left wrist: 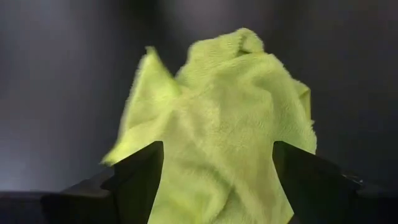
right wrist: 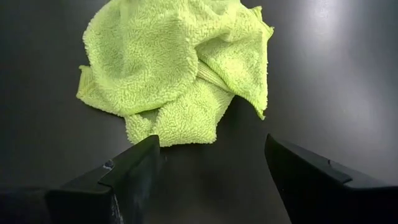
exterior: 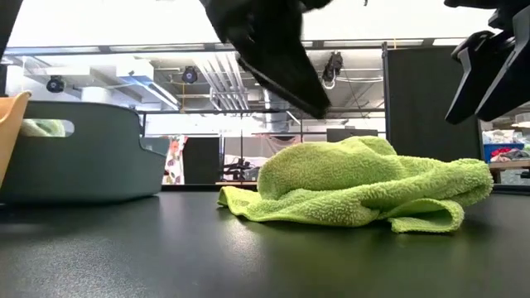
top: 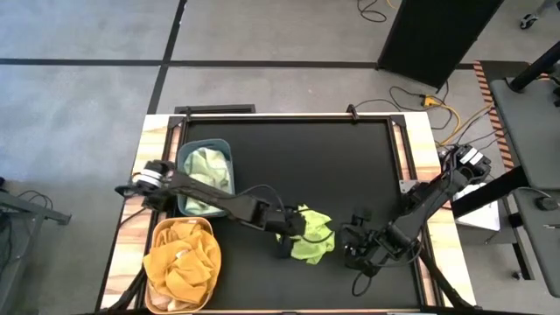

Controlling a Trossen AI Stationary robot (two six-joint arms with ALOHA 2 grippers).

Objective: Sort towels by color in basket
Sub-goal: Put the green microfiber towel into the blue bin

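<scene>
A crumpled bright lime green microfibre towel (top: 311, 236) lies in a loose heap on the black table top (top: 332, 166), near the front edge and roughly midway between the two arms. The left gripper (top: 293, 231) is directly over the left part of this towel; in the left wrist view its two dark fingers (left wrist: 140, 177) stand wide apart with the lime cloth (left wrist: 217, 130) filling the space between them, not yet pinched. The right gripper (top: 357, 245) sits just right of the towel, low over the table, its fingers (right wrist: 134, 165) also spread wide and holding nothing, with the towel (right wrist: 177, 62) lying just beyond the tips. At the table's left side, a dark teal plastic basket (top: 184, 188) holds pale mint green towels (top: 210, 171). Nearer, touching it, an orange plastic basket (top: 157, 232) holds rumpled mustard orange towels (top: 182, 262). In the low view, the lime towel (exterior: 364, 186) rests crumpled on the table, with the teal basket (exterior: 91, 153) at far left.
</scene>
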